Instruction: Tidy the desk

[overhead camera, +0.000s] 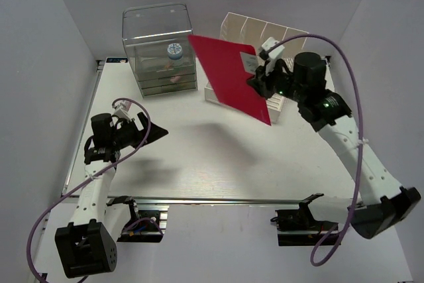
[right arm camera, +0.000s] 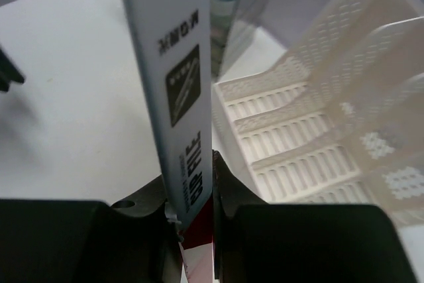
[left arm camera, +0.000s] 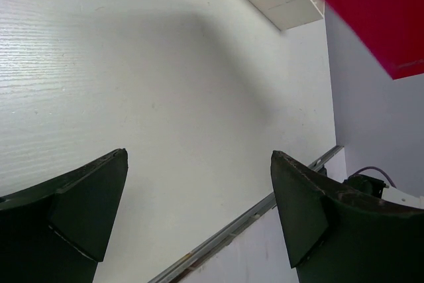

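My right gripper is shut on a red clip file and holds it tilted in the air in front of the white slotted file rack. In the right wrist view the file's white spine label is pinched between my fingers, with the rack to the right. My left gripper is open and empty, low over the left part of the white desk. In the left wrist view its gripper shows bare desk between the fingers, and the red file's corner at top right.
A clear plastic drawer box stands at the back left, with a small round blue-and-white item inside it. The desk's silver front rail runs along the near edge. Grey walls close in on both sides.
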`<action>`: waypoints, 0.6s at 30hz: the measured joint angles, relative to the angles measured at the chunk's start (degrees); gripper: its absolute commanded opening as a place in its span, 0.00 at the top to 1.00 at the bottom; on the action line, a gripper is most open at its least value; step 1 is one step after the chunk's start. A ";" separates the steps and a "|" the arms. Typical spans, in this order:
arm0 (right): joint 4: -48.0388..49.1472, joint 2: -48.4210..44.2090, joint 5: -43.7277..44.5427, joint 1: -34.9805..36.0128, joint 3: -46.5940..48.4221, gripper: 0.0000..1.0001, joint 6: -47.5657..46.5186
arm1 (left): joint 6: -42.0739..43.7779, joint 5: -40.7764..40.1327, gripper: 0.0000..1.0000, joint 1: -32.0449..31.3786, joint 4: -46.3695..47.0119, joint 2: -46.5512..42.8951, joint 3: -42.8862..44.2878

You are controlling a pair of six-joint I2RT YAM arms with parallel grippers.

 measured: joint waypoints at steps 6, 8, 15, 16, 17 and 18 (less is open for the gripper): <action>3.69 -6.91 10.36 -2.58 -0.74 1.00 0.63 | -0.42 0.37 0.02 -0.09 0.79 -0.52 -1.44; 5.18 -7.56 14.16 -3.43 -0.74 1.00 1.64 | -0.42 0.35 0.02 -0.17 0.90 -0.52 -1.44; 7.08 -7.15 23.19 -6.56 -0.96 1.00 6.60 | -0.66 0.37 0.02 -0.42 1.20 -0.92 -1.51; 7.43 -7.06 23.98 -7.10 -1.01 1.00 7.52 | -0.79 0.39 0.02 -0.42 1.22 -0.98 -1.51; 7.80 -6.91 24.70 -7.56 -1.03 1.00 8.15 | -0.87 0.44 0.02 -0.42 1.25 -1.03 -1.53; 8.39 -6.73 25.38 -8.17 -1.03 1.00 9.09 | -0.94 0.52 0.02 -0.42 1.29 -1.03 -1.53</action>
